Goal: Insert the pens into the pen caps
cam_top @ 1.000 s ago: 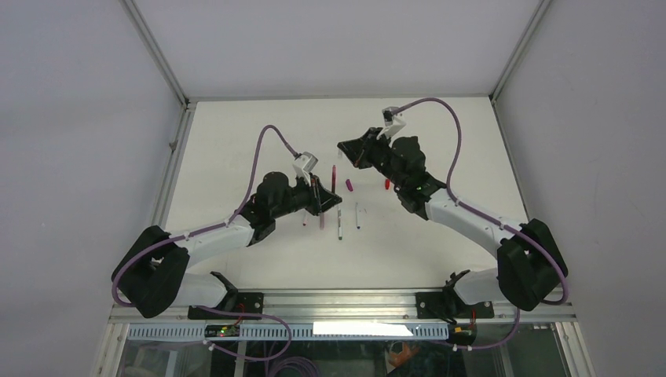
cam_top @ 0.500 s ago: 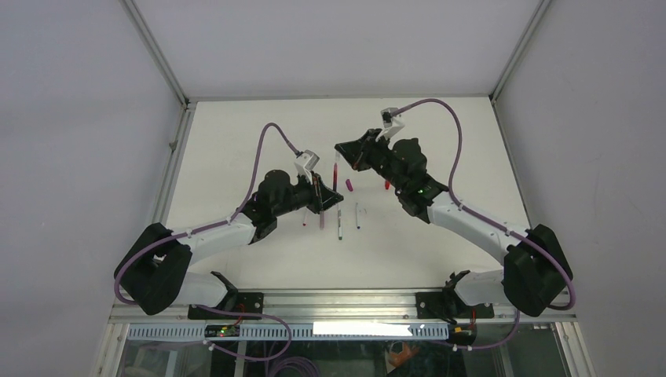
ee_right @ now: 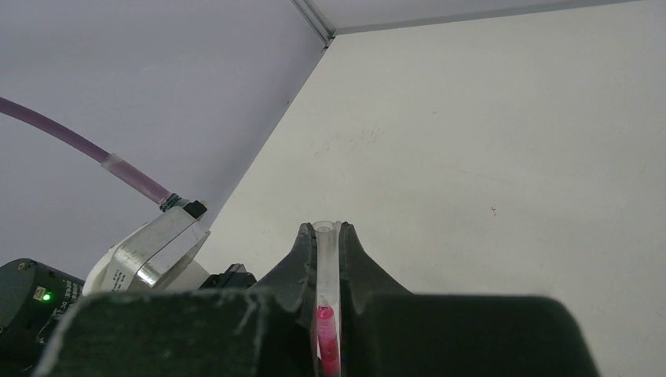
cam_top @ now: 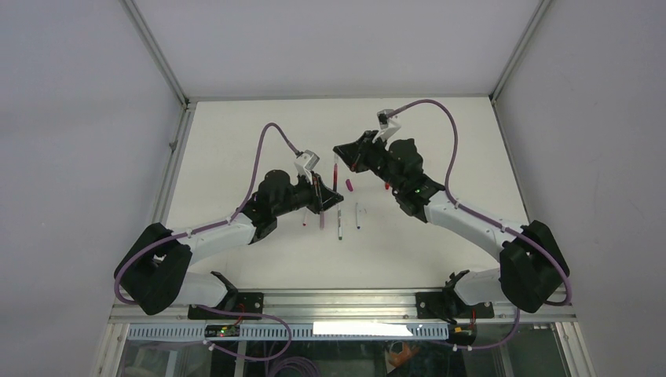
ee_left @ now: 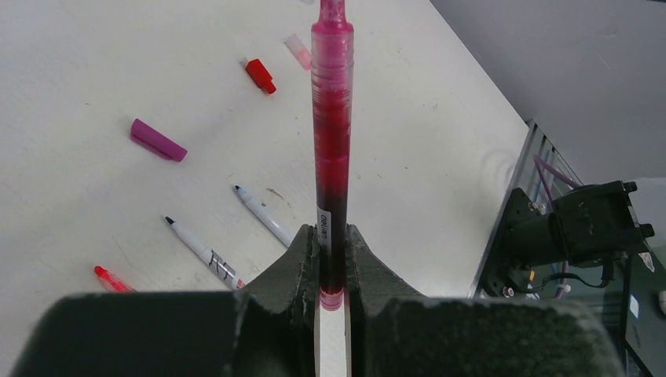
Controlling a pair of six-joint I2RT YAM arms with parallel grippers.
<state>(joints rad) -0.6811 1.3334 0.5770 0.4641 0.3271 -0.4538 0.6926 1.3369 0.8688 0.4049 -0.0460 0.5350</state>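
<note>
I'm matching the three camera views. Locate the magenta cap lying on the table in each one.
Top external: magenta cap near centre, just right of the dark red pen.
Left wrist: magenta cap upper left, left of that pen.
Right wrist: not in view; the right gripper holds a whitish cap.
Shared landmark: the dark red pen in the left gripper, in top and left wrist views.

The dark red pen (ee_left: 331,157) and clear cap (ee_right: 326,229) are clamped; magenta cap (ee_left: 158,140) and red cap (ee_left: 258,75) lie flat.
</note>
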